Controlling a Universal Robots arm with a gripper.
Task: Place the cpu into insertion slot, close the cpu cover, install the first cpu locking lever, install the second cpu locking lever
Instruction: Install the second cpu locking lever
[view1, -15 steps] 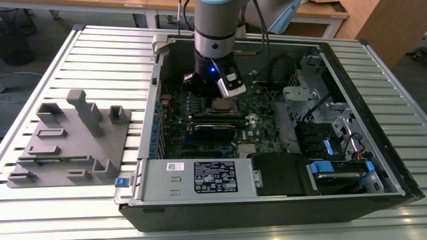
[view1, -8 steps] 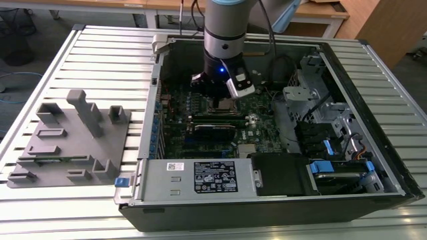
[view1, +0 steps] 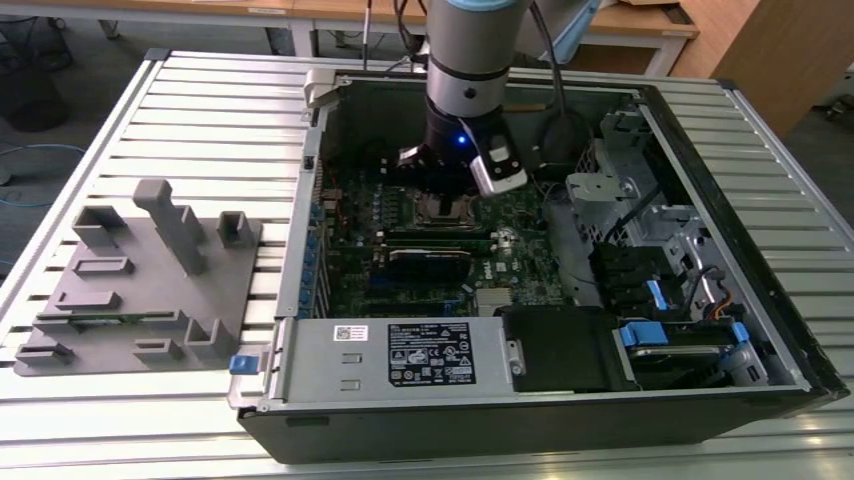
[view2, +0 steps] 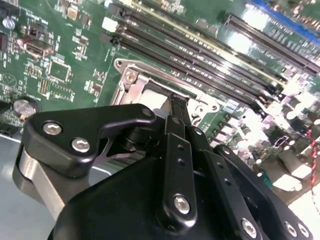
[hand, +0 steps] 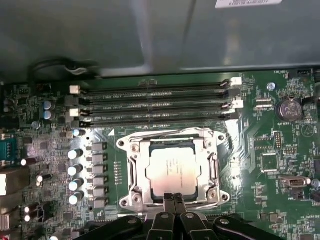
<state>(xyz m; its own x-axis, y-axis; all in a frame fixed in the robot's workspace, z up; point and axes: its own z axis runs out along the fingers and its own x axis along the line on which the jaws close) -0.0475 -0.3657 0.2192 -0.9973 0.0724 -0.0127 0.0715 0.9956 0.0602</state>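
Computer case (view1: 534, 405): lies on its side with the panel off, which lets the arm reach in from above.
Arm (view1: 467, 60): comes straight down in the upper middle of the exterior view, probably to keep the tool square over the socket.
Circuit board (view1: 350, 270): green, flat on the case floor.
Gripper (hand: 173, 199): fingertips pressed together with nothing seen between them, hanging at the edge of the socket. A narrow closed tip suits poking at small metal parts.
Insertion slot (view1: 438, 208): directly under the tool, just above centre in the exterior view.
Cpu cover (hand: 136, 161): silvery frame lying flat over the socket, its window showing the chip.
Cpu (hand: 172, 170): seated in the slot, a square with a pale silver-tan top, level and centred in the window.
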